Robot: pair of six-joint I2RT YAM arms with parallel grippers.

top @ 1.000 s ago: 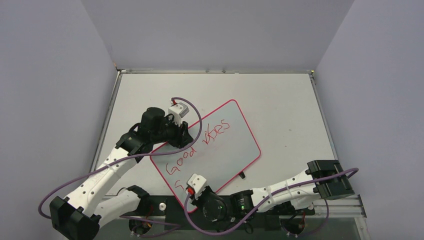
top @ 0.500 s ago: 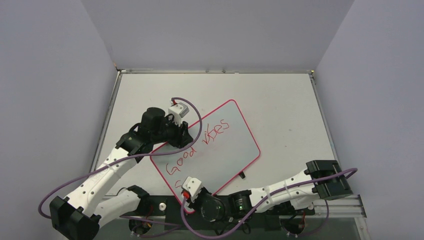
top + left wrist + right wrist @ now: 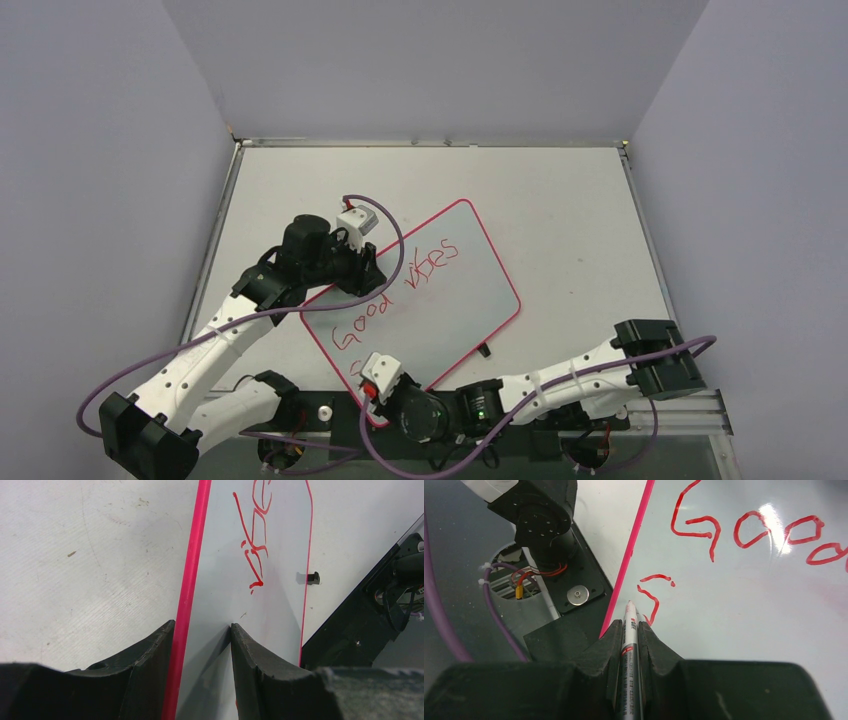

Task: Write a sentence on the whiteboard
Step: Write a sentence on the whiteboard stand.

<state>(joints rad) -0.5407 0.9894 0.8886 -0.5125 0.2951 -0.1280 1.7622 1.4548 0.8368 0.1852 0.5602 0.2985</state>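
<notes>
Top view: the whiteboard (image 3: pixel 455 290) lies askew at the centre of the worktop (image 3: pixel 570 210). The sentence (image 3: pixel 397 292) runs diagonally across it, with a second line begun near its lower corner. The left end effector (image 3: pixel 202 632), fingers parted, straddles the pink frame. The right end effector (image 3: pixel 629 630) pinches a red marker (image 3: pixel 629 640), tip just beside the last stroke.

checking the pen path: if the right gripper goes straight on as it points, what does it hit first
Probably the whiteboard: the marker in the right gripper leads, aimed beside the started second line near the pink frame; it may already touch.
</notes>
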